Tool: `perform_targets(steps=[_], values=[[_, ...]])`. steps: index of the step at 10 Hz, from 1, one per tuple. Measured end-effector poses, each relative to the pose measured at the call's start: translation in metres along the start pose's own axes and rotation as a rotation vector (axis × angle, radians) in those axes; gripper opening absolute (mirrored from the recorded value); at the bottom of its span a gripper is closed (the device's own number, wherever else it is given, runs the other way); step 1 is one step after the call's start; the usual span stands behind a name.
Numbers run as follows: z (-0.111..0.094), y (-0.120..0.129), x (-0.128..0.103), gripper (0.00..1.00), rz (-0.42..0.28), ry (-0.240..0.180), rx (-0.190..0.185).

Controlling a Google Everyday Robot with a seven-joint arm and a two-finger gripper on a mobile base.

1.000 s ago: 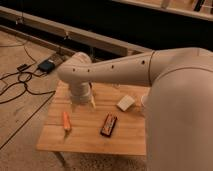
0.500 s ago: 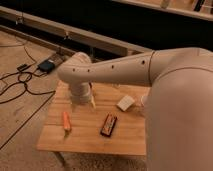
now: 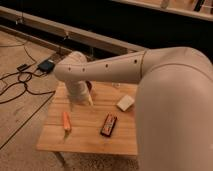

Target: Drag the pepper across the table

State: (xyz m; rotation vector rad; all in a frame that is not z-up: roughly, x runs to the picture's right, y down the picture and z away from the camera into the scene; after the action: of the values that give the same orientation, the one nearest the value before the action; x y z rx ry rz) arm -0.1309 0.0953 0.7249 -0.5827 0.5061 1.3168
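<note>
The gripper [image 3: 81, 102] hovers over the tabletop [image 3: 85, 141], jaws seemingly apart and empty. The pepper [image 3: 66, 121] lies just below it near the left edge, well apart from a dark bar [image 3: 108, 124] and a pale block [image 3: 125, 103].

One camera only. It looks from high up, behind the arm [image 3: 170, 100], facing forward and steeply down onto the surface [image 3: 85, 140], which lies at middle range, lower left of centre. The arm's bulk stands nearest the lens, right of the surface. The gripper [image 3: 81, 102] hangs over the surface's far-left part.
</note>
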Motion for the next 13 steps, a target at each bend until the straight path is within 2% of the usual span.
perform_targets(steps=[4, 8, 13], values=[[0.026, 0.045, -0.030, 0.65, -0.119, 0.001, -0.005], [0.059, 0.082, -0.052, 0.65, -0.194, 0.020, -0.048], [0.092, 0.100, -0.069, 0.65, -0.229, 0.057, -0.064]])
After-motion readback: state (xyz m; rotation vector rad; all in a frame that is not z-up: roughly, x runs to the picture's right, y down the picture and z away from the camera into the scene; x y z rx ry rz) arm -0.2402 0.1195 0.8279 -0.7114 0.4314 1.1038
